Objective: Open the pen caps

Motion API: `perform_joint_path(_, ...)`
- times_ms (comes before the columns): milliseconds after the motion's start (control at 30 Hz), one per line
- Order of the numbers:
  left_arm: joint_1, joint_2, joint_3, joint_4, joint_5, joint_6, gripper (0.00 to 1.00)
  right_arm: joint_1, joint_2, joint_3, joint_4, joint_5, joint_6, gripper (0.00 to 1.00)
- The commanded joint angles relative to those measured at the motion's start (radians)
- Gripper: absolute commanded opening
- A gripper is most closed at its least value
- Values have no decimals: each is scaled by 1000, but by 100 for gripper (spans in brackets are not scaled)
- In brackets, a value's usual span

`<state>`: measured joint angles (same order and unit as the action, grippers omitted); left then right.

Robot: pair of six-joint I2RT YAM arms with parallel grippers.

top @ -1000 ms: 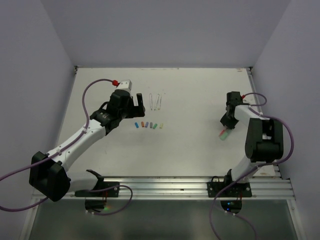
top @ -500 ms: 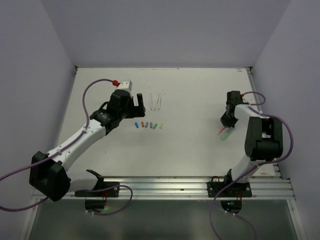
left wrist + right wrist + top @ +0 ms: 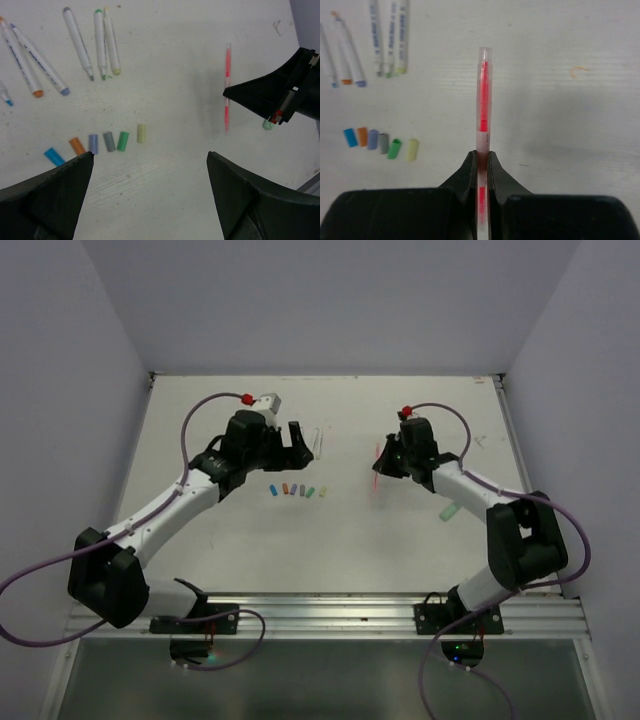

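Six pen caps lie in a row on the table (image 3: 420, 540): blue (image 3: 53, 156), orange (image 3: 77, 145), purple (image 3: 93, 143), grey (image 3: 109, 141), green (image 3: 122, 141), yellowish (image 3: 141, 133). The row also shows in the top view (image 3: 296, 490) and the right wrist view (image 3: 383, 143). A mint green cap (image 3: 449, 511) lies alone at the right. My right gripper (image 3: 482, 155) is shut on a thin red pen (image 3: 483, 95) and holds it above the table's middle (image 3: 383, 462). My left gripper (image 3: 290, 445) is open and empty above the cap row (image 3: 150, 154).
Several white pen barrels (image 3: 77, 42) lie side by side behind the cap row, tips toward it. They also show in the right wrist view (image 3: 390, 37). The table's back edge and side walls are well away from both grippers.
My right arm has swung from the far right to the table's middle with the red pen in its jaws, leaving the mint cap behind. My left gripper has shifted slightly right.
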<state>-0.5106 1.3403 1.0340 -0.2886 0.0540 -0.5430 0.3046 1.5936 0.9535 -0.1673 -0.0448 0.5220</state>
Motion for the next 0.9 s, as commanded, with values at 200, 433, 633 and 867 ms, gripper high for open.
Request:
perform_joint_path(200,6,51,60,181,182,-115,94,148,-107,-79,433,-305,3,0)
perform_joint_path(433,1,89,78,210,130,-149,81,224,-112,-88,520,-383,12,0)
perform_joint_path(633,-9,128,87,223,96,-201,70,258,-115,-84,523,-379,4,0)
perform_joint_path(867,-31,152,97,243,52,-232,53,274,-119,-84,528,-385,0,0)
